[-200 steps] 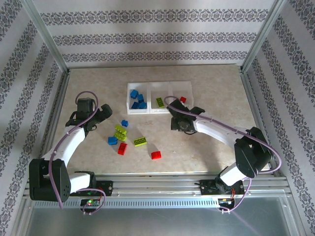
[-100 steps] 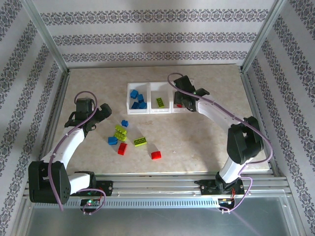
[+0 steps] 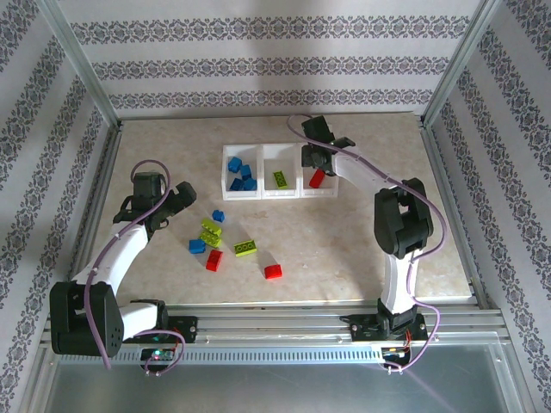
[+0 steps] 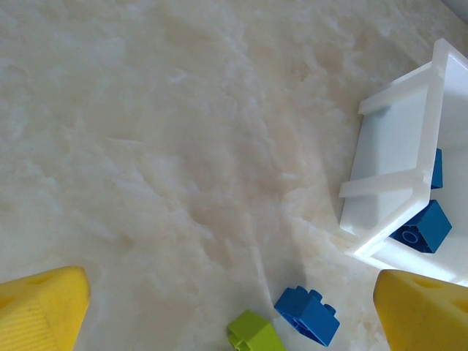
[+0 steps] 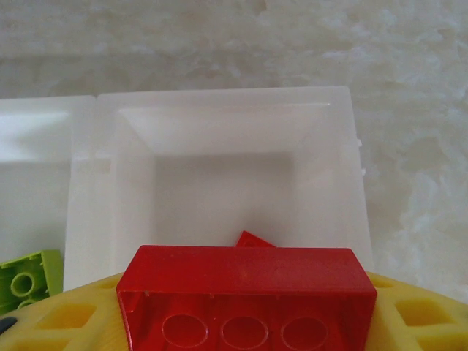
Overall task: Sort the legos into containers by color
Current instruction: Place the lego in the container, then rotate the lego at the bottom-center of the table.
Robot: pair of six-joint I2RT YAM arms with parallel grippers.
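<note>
Right end effector (image 5: 247, 322) clamps red lego (image 5: 247, 281) above container (image 5: 219, 121).

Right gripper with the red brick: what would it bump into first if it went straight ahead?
Probably the right-hand bin: its open top lies straight ahead, and the held red brick would likely land on the other red brick inside. Depth is hard to judge.

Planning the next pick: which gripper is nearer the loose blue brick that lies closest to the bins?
Left. The left gripper, open, sits just to the left of that blue brick; the right gripper is well away over the right-end bin, holding a red brick.
</note>
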